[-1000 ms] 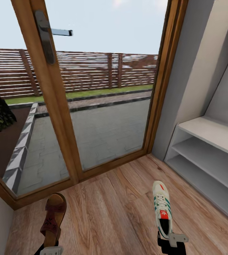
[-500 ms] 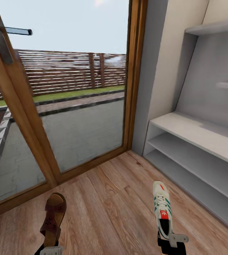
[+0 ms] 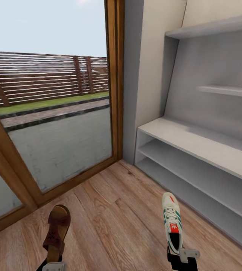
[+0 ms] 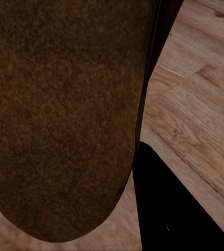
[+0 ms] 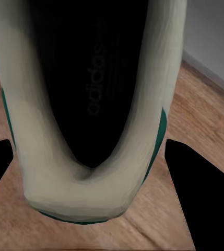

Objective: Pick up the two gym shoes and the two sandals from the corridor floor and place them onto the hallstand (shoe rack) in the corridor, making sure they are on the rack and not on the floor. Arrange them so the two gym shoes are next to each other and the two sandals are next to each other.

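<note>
Ahead, view swung right, more of hallstand (image 3: 196, 143) showing; L gripper (image 3: 53, 263) still clamps sandal (image 3: 57, 231), R gripper (image 3: 181, 258) gym shoe (image 3: 172, 222).

1 gym shoe (image 3: 172, 222) and 1 sandal (image 3: 57, 233) are in sight. The hallstand (image 3: 196, 150) has 2 open shelves and 2 wall shelves.

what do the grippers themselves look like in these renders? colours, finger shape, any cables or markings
Little shows. In the head view the right gripper has a black body with a pale grey, flat bracket-like finger piece; the left gripper shows a similar pale grey piece with black beside it. In the wrist views the fingers read as plain black, blunt wedge shapes. No cables or markings are visible.
</note>
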{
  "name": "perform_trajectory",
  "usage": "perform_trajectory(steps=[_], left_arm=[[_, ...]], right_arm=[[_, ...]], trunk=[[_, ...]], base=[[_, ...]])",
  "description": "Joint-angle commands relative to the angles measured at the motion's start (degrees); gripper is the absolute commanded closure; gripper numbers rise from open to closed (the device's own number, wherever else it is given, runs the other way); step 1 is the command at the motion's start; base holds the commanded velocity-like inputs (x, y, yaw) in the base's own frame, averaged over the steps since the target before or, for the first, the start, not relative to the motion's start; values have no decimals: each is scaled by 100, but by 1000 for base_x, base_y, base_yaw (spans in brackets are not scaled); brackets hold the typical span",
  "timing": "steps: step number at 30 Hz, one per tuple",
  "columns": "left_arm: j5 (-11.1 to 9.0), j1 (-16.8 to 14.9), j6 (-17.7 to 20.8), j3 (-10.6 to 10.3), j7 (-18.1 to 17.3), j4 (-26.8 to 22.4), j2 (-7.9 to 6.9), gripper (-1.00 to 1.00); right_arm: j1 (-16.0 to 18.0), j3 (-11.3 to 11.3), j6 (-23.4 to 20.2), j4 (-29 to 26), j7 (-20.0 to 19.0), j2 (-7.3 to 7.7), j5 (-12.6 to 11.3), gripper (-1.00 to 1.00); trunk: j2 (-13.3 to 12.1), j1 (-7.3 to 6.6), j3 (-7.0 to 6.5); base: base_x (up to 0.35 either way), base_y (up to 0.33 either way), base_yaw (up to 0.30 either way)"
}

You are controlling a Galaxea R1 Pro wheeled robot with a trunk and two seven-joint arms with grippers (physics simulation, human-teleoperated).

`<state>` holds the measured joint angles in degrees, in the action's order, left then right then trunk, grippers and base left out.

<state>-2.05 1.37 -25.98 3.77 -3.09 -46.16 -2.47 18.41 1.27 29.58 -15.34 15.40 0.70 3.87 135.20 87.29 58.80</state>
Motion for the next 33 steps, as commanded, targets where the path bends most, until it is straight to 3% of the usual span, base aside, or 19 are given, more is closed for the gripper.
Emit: perform_trajectory(steps=[1,15,33], left_arm=[[-5,3,-4,11,-34,-7,1,100],[-23,1,-4,18,-34,-7,1,100],[-32,0,-2,27,-33,2,1,100]], right_arm=[[5,14,4,5,47,0,44,100],[5,14,4,64,45,0,39,100],[5,14,4,155,42,0,35,100]], trunk=[[2,-1,4],[523,285,237],[523,285,237]], base=[[2,-3,-267],[0,-1,-267],[0,0,-273]])
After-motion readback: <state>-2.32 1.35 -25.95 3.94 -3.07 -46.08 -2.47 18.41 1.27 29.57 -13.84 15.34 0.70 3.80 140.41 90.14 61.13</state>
